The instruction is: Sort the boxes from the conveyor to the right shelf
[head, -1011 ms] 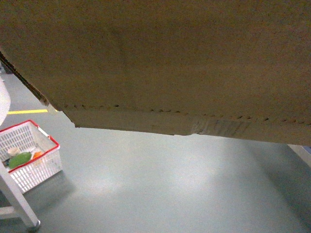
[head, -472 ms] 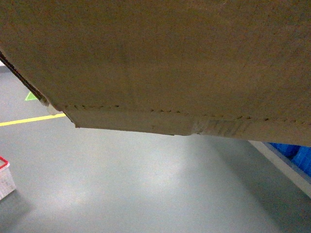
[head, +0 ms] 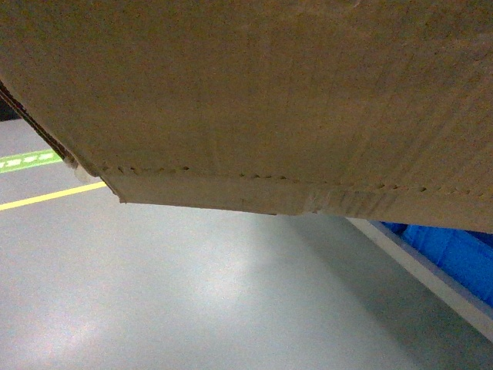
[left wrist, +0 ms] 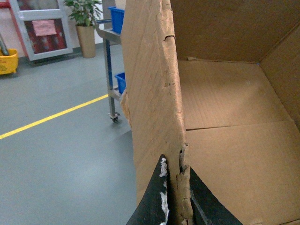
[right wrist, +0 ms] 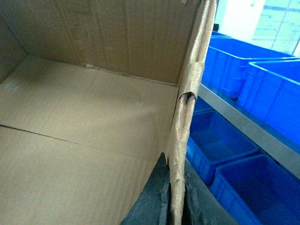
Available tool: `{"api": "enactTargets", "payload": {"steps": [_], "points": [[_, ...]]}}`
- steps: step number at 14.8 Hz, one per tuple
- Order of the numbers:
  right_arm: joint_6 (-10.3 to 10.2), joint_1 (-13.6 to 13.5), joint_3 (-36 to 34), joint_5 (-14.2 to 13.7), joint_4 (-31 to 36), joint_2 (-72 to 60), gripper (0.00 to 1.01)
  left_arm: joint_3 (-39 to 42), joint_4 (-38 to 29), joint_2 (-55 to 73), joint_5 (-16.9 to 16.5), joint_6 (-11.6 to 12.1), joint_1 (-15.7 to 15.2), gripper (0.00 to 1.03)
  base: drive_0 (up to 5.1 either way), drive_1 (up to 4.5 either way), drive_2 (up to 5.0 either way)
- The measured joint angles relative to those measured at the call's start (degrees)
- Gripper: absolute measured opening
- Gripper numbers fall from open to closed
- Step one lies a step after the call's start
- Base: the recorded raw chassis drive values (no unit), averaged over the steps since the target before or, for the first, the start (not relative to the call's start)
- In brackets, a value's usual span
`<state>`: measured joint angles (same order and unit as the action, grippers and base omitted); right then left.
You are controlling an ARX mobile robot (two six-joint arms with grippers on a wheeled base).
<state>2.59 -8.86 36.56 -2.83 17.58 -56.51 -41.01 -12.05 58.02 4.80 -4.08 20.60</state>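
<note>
A large brown cardboard box [head: 246,92] fills the top of the head view, held up off the floor with its taped bottom seam facing the camera. In the left wrist view my left gripper [left wrist: 176,161] is shut on the ragged top edge of the box's [left wrist: 225,117] left wall. My right gripper [right wrist: 175,157] is shut on the rim of the right wall, and the box [right wrist: 93,117] is bare inside. Neither gripper shows in the head view. The conveyor is out of view.
Blue crates [right wrist: 243,61] sit above and below a flat grey metal rail [right wrist: 243,124] just right of the box; I cannot tell if this is the right shelf. The rail [head: 431,277] also shows at lower right. A wheeled steel rack [left wrist: 108,70], yellow floor line [head: 46,196].
The floor has slid left under the box. The white basket and table leg at left have gone from view, and the blue crates and grey rail have come in at right. Box still held.
</note>
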Motion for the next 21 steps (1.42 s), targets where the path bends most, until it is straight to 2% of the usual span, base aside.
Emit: {"api": "enactTargets", "payload": {"steps": [21], "points": [[0.0,0.0,0.0,0.0,0.0,0.0,0.03,0.0,0.0,0.0,0.0,0.0,0.0,0.02,-1.7,-1.73,-1.7]]}}
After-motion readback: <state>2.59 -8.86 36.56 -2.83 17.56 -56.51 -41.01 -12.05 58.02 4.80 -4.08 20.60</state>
